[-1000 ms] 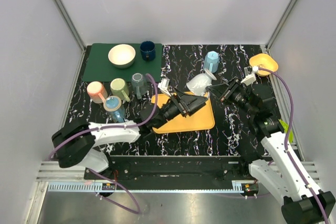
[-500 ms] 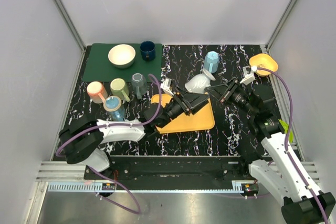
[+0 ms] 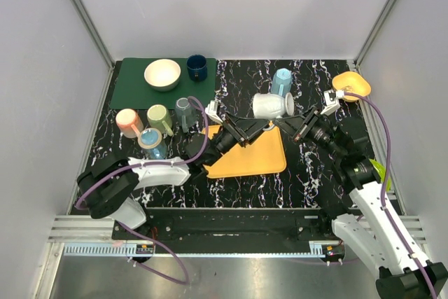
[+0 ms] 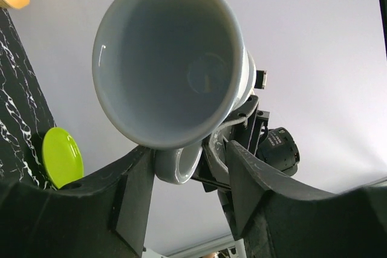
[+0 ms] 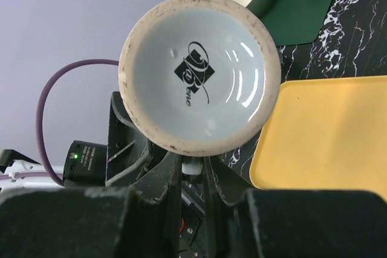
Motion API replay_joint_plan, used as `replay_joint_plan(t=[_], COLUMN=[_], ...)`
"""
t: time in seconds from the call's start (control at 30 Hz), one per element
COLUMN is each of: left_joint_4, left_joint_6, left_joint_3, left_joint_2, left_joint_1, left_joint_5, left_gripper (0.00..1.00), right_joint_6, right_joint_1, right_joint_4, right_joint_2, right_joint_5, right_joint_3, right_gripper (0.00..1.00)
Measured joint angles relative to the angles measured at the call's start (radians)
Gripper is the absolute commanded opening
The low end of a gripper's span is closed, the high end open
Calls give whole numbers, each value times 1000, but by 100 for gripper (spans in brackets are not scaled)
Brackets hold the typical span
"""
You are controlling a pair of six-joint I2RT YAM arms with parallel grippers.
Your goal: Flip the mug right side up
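The white mug (image 3: 273, 105) hangs on its side above the far edge of the yellow tray (image 3: 252, 157), mouth toward the left. In the right wrist view its stamped base (image 5: 199, 74) faces the camera, and my right gripper (image 5: 192, 164) is shut on the mug's handle just below. My left gripper (image 4: 187, 155) reaches in from the mouth side. The mug's open mouth (image 4: 169, 58) fills that view and its handle (image 4: 178, 164) sits between the jaws. The handle touches the left finger (image 4: 136, 191); a gap remains at the right finger. In the top view the two grippers (image 3: 260, 124) (image 3: 288, 122) meet under the mug.
A green mat (image 3: 136, 92) at the back left holds a cream bowl (image 3: 162, 73) and a dark blue cup (image 3: 197, 67). Several cups (image 3: 159, 118) stand left of the tray. A light blue mug (image 3: 282, 82) stands behind the held one. A yellow bowl (image 3: 352, 85) lies far right.
The mug has swung from tilted mouth-down to lying level. The left gripper has moved up to it and narrowed its jaws around the handle.
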Motion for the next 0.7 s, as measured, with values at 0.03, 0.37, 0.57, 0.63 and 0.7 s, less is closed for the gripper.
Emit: replay_joint_plan(t=[0.03,0.37,0.57,0.63,0.7], left_joint_4=[4,47,86,98,101], left_joint_6=[0,14,22,13,3], left_joint_3=[-2,-2,16,24,27], left_joint_2=[0,9,69,87,92], left_joint_1=[6,34,55,59,63], left_joint_5=[2,57,111,129,139], left_gripper=[53,45,31,24,15], right_joint_6=[0,10,18,18,17], right_joint_1=[2,7,6,6,6], right_joint_4=[2,43,59,58,58], right_joint_2=[-2,-13,-13,-13,-12], right_joint_5=[-4,-21,-24,-23,-22], right_joint_3=[-4,-23,-29,-30,-31], right_gripper=[0,0,0,0,0])
